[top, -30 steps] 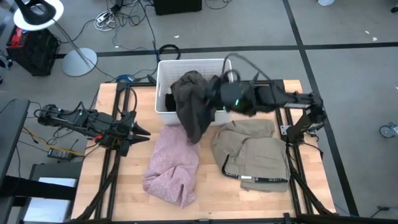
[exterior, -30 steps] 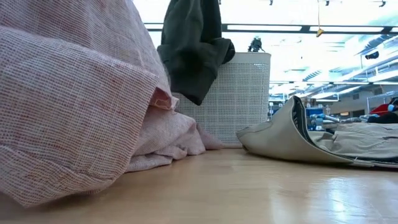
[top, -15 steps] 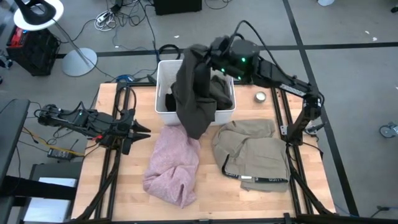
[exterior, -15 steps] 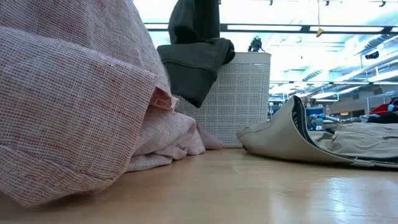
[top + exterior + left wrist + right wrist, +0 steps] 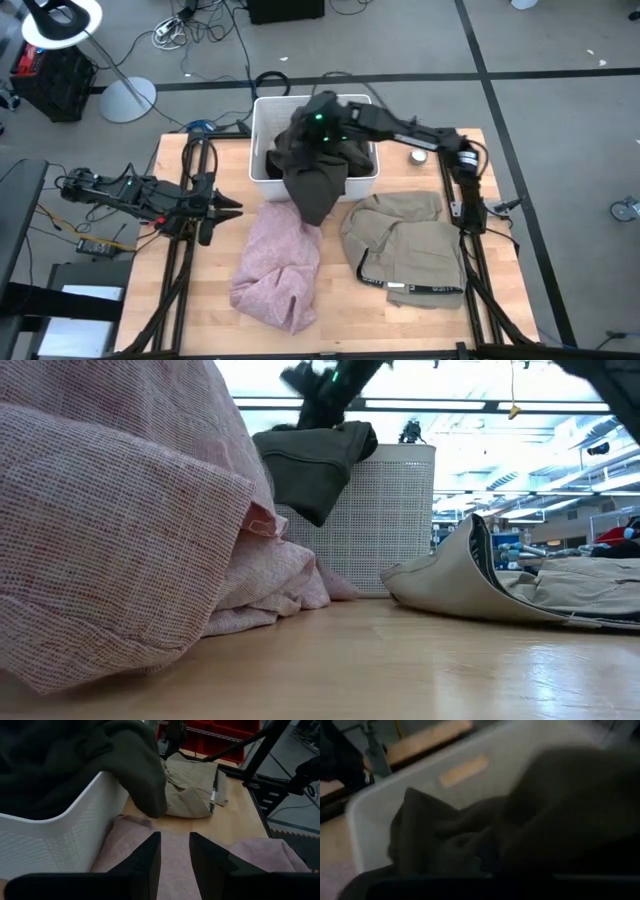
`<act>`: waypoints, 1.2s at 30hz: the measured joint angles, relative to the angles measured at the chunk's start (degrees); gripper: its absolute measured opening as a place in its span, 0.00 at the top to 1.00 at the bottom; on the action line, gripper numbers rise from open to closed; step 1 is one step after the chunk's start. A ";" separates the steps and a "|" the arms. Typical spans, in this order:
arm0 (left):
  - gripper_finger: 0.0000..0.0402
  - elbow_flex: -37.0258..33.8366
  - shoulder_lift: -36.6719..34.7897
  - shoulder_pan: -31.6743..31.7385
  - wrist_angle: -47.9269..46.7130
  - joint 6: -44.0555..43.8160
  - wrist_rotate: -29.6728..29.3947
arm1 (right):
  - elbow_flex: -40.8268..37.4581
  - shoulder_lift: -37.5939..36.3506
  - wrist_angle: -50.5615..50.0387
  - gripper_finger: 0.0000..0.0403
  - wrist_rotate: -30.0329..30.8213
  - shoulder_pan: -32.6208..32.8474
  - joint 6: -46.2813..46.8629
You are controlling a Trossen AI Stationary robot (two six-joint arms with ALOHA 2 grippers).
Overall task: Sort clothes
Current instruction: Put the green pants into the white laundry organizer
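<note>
Clothes lie in three places on the wooden table (image 5: 400,320). An olive-brown garment (image 5: 312,170) is draped over the near rim of the white bin (image 5: 262,130): part of it fills the bin, part hangs down the outer wall and touches the pale pink garment (image 5: 275,268) spread on the table below. A light grey-beige garment (image 5: 405,245) lies beside the pink one, on the right half of the table, just in front of the bin's right corner.

The right gripper (image 5: 318,122) reaches across from the table's right edge and sits over the middle of the bin, down against the olive-brown cloth; its fingers are pressed together, and the right wrist view shows only dark folds and the bin's white inner wall, so whether any cloth is pinched between them cannot be told. The left gripper (image 5: 228,211) waits raised at the table's left side, its fingers (image 5: 146,860) a small gap apart with nothing between them, aimed at the pink garment and the bin's wall.

From the low view the pink heap fills the near left and blocks the left part of the table; the bin stands behind it with the olive cloth slung over its rim. A small round metallic object (image 5: 418,155) sits on the table just right of the bin. A floor lamp (image 5: 118,92) and cables lie on the grey floor beyond.
</note>
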 joint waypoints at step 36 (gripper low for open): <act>0.74 0.00 0.00 0.01 -0.24 -1.97 -0.93 | -0.37 2.05 1.04 0.99 -0.72 -7.06 5.89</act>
